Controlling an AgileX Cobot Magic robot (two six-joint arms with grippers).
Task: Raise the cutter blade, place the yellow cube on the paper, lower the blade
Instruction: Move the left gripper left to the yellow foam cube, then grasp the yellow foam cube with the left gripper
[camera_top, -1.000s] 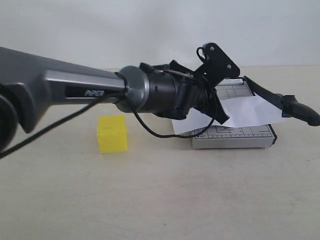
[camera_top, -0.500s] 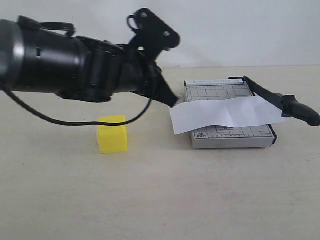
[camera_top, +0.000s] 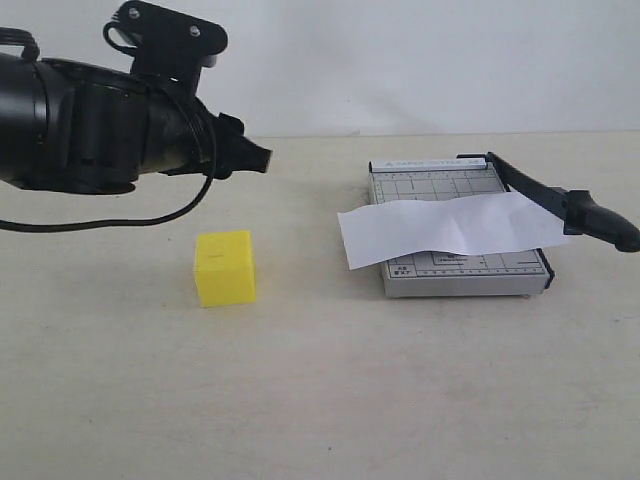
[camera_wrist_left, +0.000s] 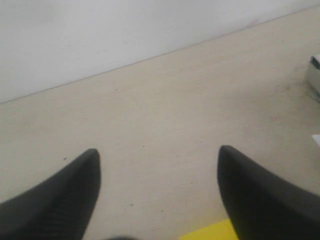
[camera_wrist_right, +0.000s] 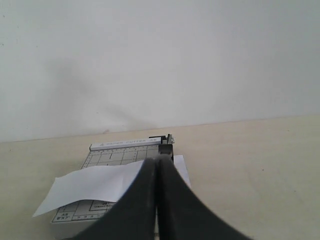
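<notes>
I am seeing my left gripper (camera_wrist_left: 158, 151) spread wide, gripping nothing, near the yellow cube (camera_top: 225, 267); my right gripper (camera_wrist_right: 160, 160) is sitting fully closed, empty.

Bare lab-like test bench: plain beige tabletop (camera_top: 320, 400), blank white wall (camera_top: 400, 60).

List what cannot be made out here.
Left wrist view: the bright yellow plain cube is cut off by the bottom edge.
Right wrist view: the shut right gripper hides most of the long black cutter blade.
Exterior view: print on the grey gridded board is too small to read.
</notes>
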